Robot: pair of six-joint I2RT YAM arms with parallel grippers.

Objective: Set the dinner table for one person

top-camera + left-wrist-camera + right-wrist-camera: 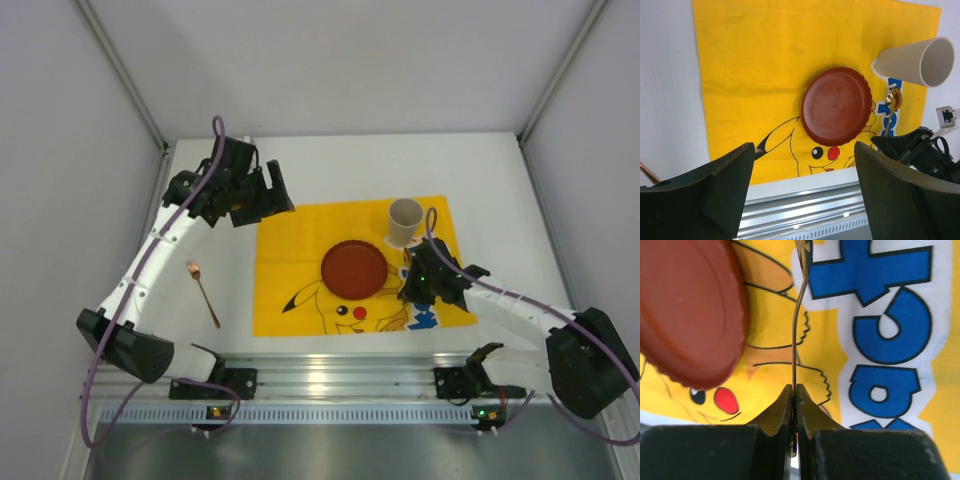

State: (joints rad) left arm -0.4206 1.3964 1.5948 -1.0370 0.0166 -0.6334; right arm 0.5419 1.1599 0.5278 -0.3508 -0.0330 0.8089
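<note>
Top external view, near edge outward. Rail [330, 372] runs along the near edge, with both arm bases bolted to it. White table [330, 165] fills the bay from that rail to the far wall. Yellow cloth [290, 230] lies at its middle, somewhat nearer the near edge.

Right gripper [424, 282] sits low over the cloth's near-right part, just right of the red plate [354, 268]. Right wrist view: fingers pressed together on the thin handle of a gold spoon [795, 330]. Handle runs straight out from the fingertips toward the far edge, parallel to the plate's right side. Plate lies to the gripper's left, close to the spoon but apart from it.

Judgement: coming move is a straight lowering and release, since the spoon's axis is already near-to-far beside the plate. Right arm is the only one near it.

Fork [203, 293] lies on bare table between the cloth and the left edge, near-to-far and slightly slanted, nothing touching it. Left arm is the nearer one for it.

Cup [405, 222] stands upright at the cloth's far-right corner, beyond the spoon.

Left gripper [272, 197] is held high toward the far-left corner, fingers wide apart, holding nothing.

Not resolved:
- Cannot tell whether the spoon touches the cloth.
- Spoon's bowl end is cut off at the top of the right wrist view.
- From above, the spoon is hidden under the gripper.
</note>
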